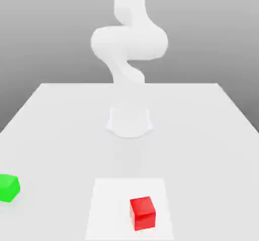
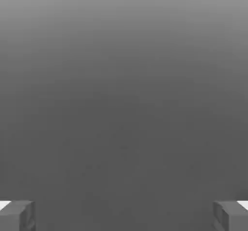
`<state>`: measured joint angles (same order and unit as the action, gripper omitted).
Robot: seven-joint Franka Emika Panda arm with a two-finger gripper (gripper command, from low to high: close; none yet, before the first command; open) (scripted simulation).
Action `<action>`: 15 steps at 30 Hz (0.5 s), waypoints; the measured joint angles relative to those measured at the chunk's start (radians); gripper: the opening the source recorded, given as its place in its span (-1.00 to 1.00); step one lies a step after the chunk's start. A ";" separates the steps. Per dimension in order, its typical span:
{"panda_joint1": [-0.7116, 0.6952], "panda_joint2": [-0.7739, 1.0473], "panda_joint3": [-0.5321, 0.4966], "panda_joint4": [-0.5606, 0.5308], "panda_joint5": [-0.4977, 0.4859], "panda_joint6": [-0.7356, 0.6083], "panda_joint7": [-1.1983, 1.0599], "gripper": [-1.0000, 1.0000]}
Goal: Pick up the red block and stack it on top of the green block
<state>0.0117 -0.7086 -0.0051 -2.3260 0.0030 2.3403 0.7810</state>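
White bench (image 1: 60, 128) under a plain grey backdrop carries one white robot arm (image 1: 129, 42), rising from a round base (image 1: 129, 122) at mid-bench. One red block (image 1: 142, 213) sits on a slightly brighter square patch (image 1: 109, 209) near the front edge, right of centre in the exterior view. One green block (image 1: 8, 187) rests at the exterior view's left edge, well apart from the red one. Open surface lies between the base and both blocks. On the hand view, the gripper (image 2: 124, 215) shows two fingertips (image 2: 17, 215) set wide apart, nothing between them, facing grey.
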 joint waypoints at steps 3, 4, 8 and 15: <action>0.016 0.114 -0.007 -0.032 0.003 0.050 -0.023 0.00; 0.020 0.151 -0.009 -0.043 0.004 0.066 -0.031 0.00; 0.035 0.296 -0.013 -0.084 0.011 0.131 -0.062 0.00; 0.056 0.550 -0.014 -0.156 0.018 0.242 -0.114 0.00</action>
<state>0.0677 -0.1585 -0.0192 -2.4823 0.0212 2.5825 0.6668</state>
